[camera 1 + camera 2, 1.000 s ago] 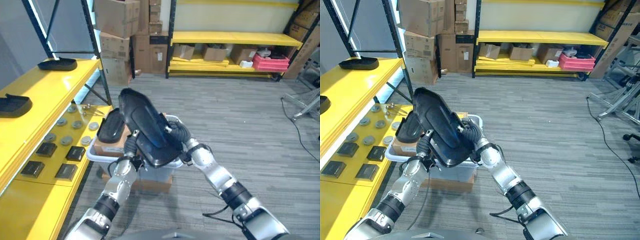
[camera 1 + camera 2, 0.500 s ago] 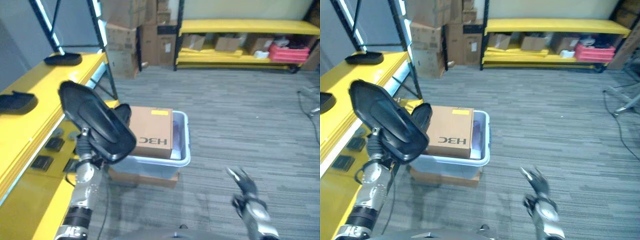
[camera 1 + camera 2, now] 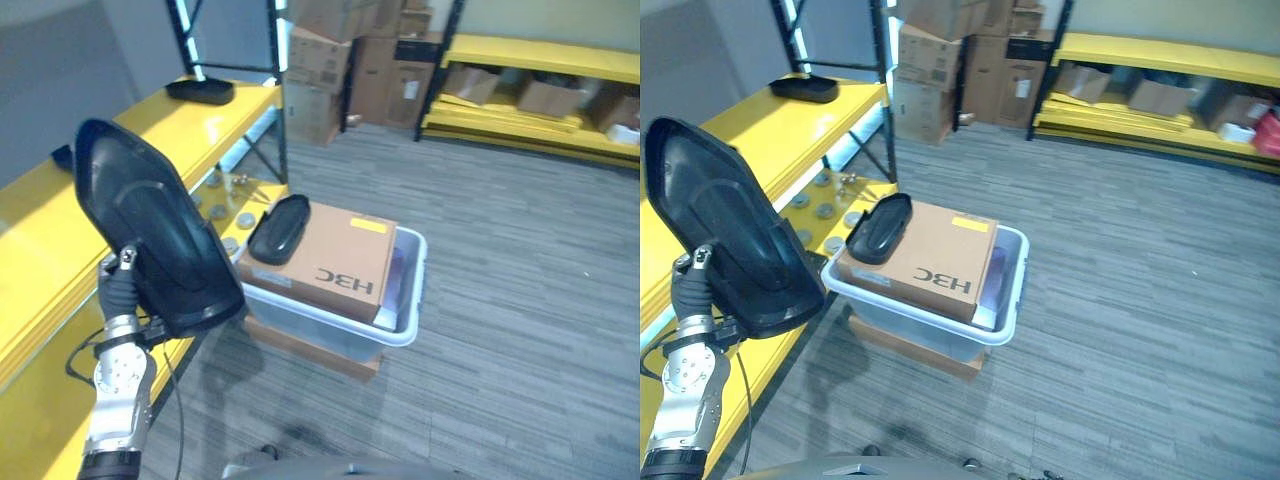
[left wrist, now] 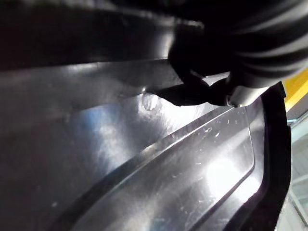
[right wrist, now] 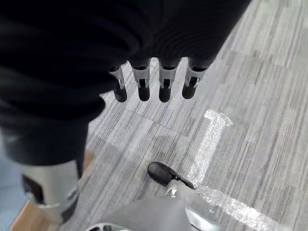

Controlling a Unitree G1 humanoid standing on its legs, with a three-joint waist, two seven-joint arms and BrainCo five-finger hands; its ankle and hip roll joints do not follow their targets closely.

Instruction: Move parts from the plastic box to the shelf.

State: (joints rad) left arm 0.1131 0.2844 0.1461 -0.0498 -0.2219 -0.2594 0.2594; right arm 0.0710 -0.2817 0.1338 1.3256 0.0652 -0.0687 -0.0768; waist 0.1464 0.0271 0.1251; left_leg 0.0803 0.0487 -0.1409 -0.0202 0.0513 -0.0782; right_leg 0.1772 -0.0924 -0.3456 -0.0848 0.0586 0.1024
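Black part [image 3: 155,240], large and curved, is held upright at the near left in the left eye view, gripped from below by the left hand [image 3: 120,290], whose dark-covered fingers are curled at its lower edge. It is raised beside the yellow shelf [image 3: 60,210] on the left. Right of it, the plastic box [image 3: 400,325] sits on the grey floor [image 3: 520,300], on top of a flat brown carton [image 3: 310,345]. A cardboard box [image 3: 335,262] lies inside the plastic box, and a second, smaller black part [image 3: 278,228] rests on that cardboard box's left end. One more black part [image 3: 200,91] lies far along the shelf top. Stacked cartons [image 3: 330,60] stand at the far wall.

Right eye view: the same layout is seen (slightly shifted). The held part [image 3: 725,235] is up over the shelf edge [image 3: 790,130]; round metal discs [image 3: 825,212] are laid out on the lower shelf level, left of the plastic box [image 3: 1005,310].

Left wrist view: the part's glossy black inner surface [image 4: 144,168] is seen very close, with a finger [image 4: 197,91] of the left hand curled onto it, clamped on.

Right wrist view: the right hand [image 5: 154,84] hangs over the floor [image 5: 250,120], fingers straight and relaxed, holding nothing.
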